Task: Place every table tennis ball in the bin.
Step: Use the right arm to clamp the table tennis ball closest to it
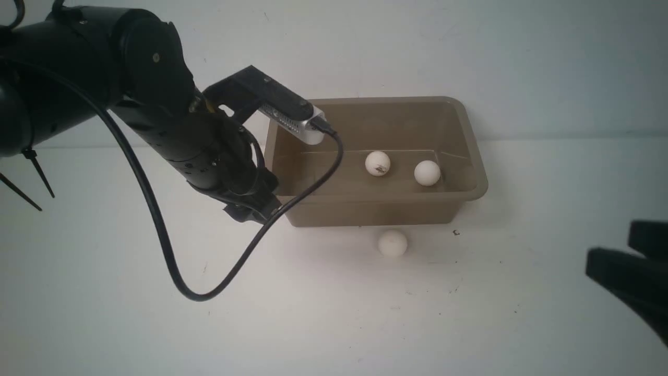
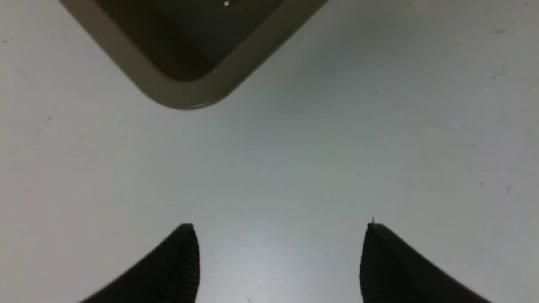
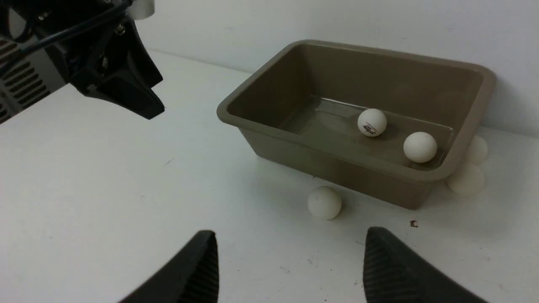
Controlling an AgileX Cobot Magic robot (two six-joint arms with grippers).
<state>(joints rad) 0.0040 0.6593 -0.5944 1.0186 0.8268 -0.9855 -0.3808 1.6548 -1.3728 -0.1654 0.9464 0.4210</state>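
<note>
**Both grippers open and empty; one ball on the counter beside the bin**

Right side, near to far. Your right gripper has its jaws apart with nothing between them, over the white counter. Just ahead of the jaws lies the loose ball. It sits on the counter close against the near wall of the bin; you cannot tell whether it touches. The bin stands upright beyond it. On its floor are the logo ball and the plain ball, apart from each other, the plain one close to the end wall. Past that end of the bin, two pale round shapes sit on the counter, too blurred to name.

Left side. Your left gripper also has its jaws spread and empty, with bare counter under them. A rounded corner of the bin lies ahead of it.
</note>
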